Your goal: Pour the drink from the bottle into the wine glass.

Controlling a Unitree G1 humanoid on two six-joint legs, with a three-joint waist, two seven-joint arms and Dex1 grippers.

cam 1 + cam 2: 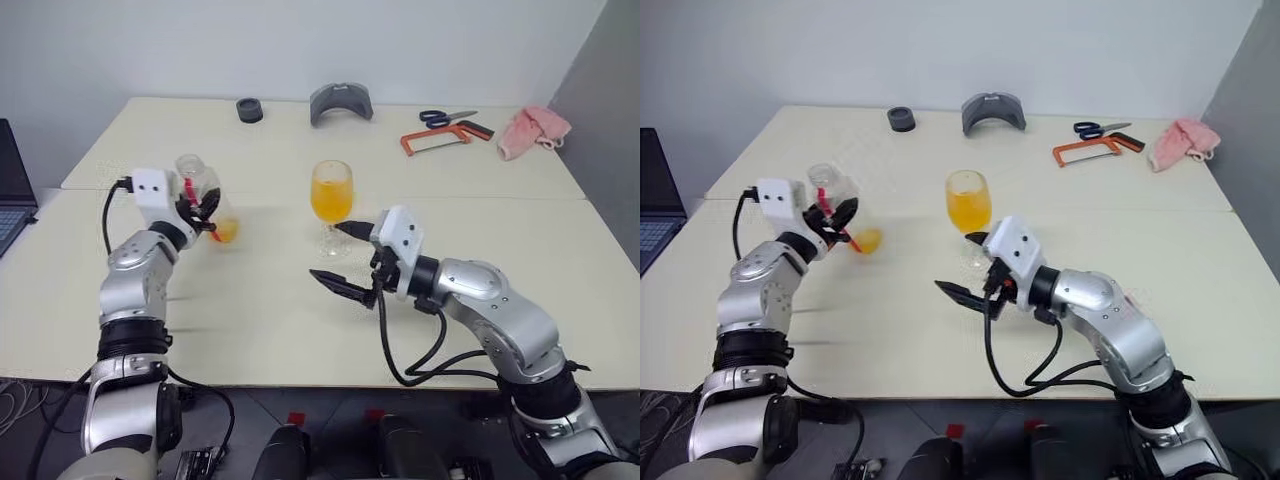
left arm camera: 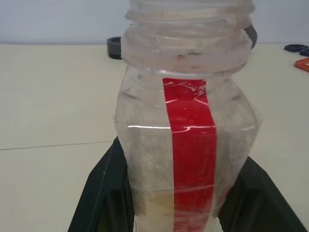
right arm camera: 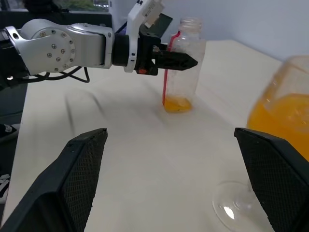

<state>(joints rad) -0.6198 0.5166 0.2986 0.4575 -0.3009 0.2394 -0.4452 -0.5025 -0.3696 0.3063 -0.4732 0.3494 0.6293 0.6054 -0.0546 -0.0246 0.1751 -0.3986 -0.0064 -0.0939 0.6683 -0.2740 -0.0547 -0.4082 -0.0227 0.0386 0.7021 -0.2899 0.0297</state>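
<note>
Bottle [image 2: 186, 145] base below left gripper [image 1: 200, 212]

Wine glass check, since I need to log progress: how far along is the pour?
Mostly done: the wine glass holds the drink. The left gripper is shut on the upright, uncapped bottle, with only dregs inside. Left: releasing the bottle. The right gripper is open beside the glass.
</note>
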